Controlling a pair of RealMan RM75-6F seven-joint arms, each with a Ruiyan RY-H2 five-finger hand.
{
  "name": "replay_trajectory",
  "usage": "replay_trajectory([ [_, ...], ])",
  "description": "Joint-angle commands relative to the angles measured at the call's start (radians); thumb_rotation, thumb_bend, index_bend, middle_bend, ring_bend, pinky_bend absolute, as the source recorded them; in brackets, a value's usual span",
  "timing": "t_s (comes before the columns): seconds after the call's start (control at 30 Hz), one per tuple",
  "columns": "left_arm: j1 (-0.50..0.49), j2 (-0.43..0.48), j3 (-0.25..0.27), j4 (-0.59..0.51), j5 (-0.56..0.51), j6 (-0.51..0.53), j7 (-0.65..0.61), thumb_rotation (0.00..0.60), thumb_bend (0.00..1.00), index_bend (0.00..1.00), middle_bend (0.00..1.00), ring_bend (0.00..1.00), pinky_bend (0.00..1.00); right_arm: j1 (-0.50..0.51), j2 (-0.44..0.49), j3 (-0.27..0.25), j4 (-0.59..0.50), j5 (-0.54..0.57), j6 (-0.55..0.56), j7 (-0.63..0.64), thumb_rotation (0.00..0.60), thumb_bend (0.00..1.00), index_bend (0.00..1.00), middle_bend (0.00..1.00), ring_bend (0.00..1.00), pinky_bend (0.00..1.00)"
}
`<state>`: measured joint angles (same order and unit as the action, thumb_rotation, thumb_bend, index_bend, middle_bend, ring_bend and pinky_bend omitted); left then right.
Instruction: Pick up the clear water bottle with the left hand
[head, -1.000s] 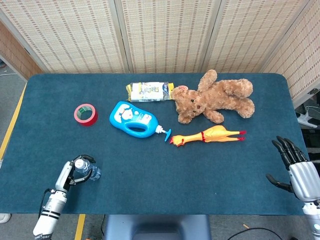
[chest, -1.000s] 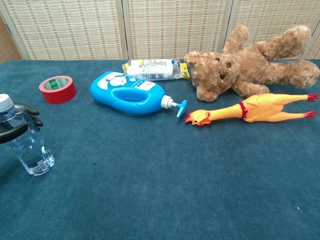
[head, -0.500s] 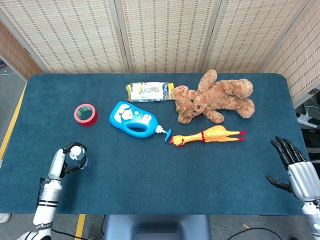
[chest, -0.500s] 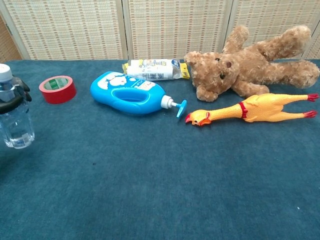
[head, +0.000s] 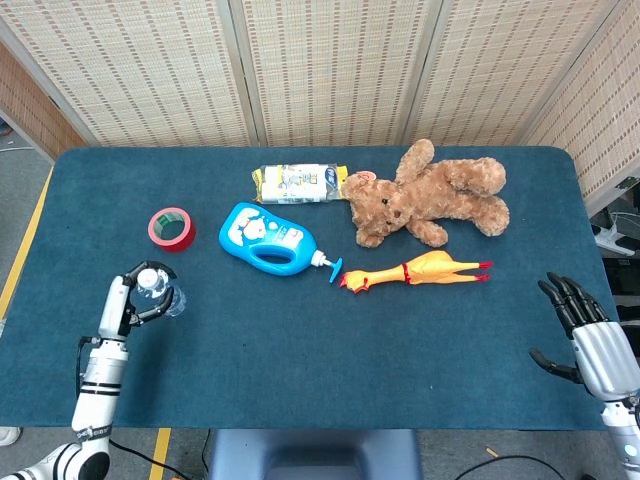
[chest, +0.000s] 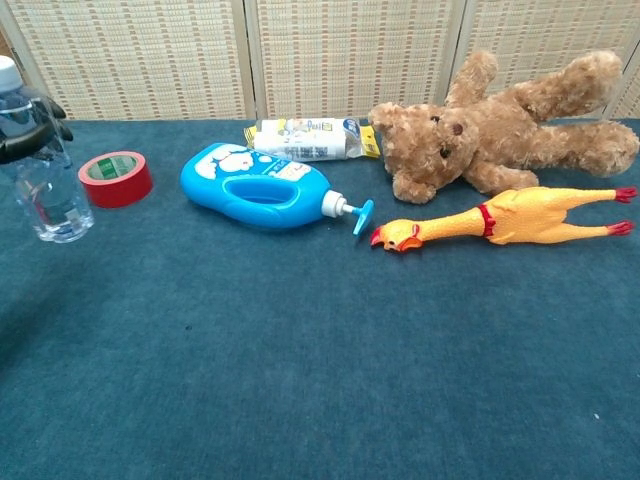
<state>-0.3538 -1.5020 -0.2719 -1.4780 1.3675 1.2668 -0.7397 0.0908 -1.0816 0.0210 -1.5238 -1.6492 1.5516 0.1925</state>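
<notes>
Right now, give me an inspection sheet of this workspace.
Surface: dark blue cloth table.
Job's thing: clear water bottle, white cap, upright.
Clutter: red tape roll, blue pump bottle lying flat, teddy bear, rubber chicken, plastic-wrapped white roll.
Hands: left hand grips the bottle near its neck; right hand holds nothing, fingers apart.
Cables: black ones along the left arm and on the floor.
Surroundings: woven folding screen.

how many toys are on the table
2: the teddy bear lies at the far right by the screens, and the rubber chicken lies just in front of it. None seem hidden.
</notes>
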Motion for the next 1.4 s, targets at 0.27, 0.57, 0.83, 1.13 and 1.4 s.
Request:
replay_trajectory([
  [0.27, -0.026, -0.039, -0.062, 0.021, -0.236, 0.015, 0.232, 0.600, 0.57, 0.52, 0.56, 0.49, 0.48, 0.000, 0.000, -0.001, -0.001, 0.001, 0.000, -0.001, 0.600, 0.10, 0.00, 0.00, 0.00, 0.17],
  [0.57, -0.065, -0.196, -0.029, 0.331, -0.188, 0.229, 0.679, 0.600, 0.60, 0.52, 0.55, 0.49, 0.49, -0.001, -0.003, 0.000, -0.002, 0.001, 0.004, -0.009, 0.600, 0.10, 0.00, 0.00, 0.00, 0.17],
  [0.83, -0.030, -0.076, -0.039, 0.028, -0.187, 0.000, 0.197, 0.600, 0.60, 0.52, 0.56, 0.49, 0.50, -0.006, -0.011, 0.004, 0.003, 0.003, 0.017, -0.014, 0.600, 0.10, 0.00, 0.00, 0.00, 0.17],
  [1.13, -0.005, 0.017, -0.056, -0.072, -0.068, -0.112, -0.327, 0.600, 0.60, 0.52, 0.55, 0.49, 0.50, -0.005, -0.009, 0.003, 0.002, 0.003, 0.012, -0.012, 0.600, 0.10, 0.00, 0.00, 0.00, 0.17],
  [1.4, -0.016, -0.045, -0.040, 0.028, -0.191, -0.067, 0.093, 0.600, 0.60, 0.52, 0.55, 0.49, 0.50, -0.003, -0.009, 0.003, 0.003, 0.004, 0.009, -0.013, 0.600, 0.10, 0.00, 0.00, 0.00, 0.17],
])
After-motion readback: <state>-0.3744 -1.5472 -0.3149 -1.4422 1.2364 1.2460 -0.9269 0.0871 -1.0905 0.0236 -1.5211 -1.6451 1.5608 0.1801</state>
